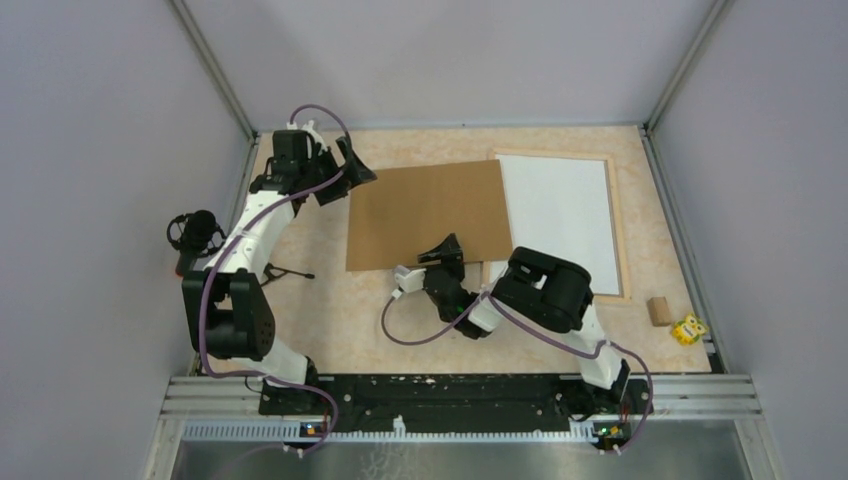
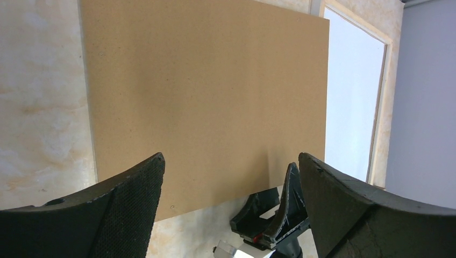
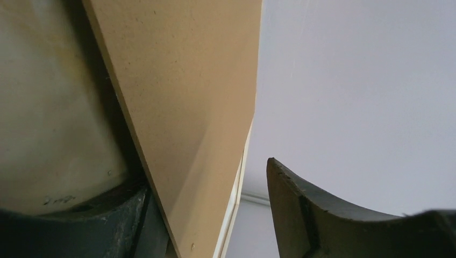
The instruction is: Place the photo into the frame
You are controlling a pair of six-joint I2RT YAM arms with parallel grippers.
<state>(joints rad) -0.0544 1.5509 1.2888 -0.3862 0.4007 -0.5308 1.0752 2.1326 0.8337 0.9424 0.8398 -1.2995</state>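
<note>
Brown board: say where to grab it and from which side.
Take the board by its near edge, coming in low from the robot's side, one finger under and one over. It is thin and wide, so only an edge pinch likely works; its right end overlaps the frame. The right gripper straddles that edge.

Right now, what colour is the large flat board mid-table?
The backing board is plain brown with no pattern. The left wrist view shows it best.
</note>
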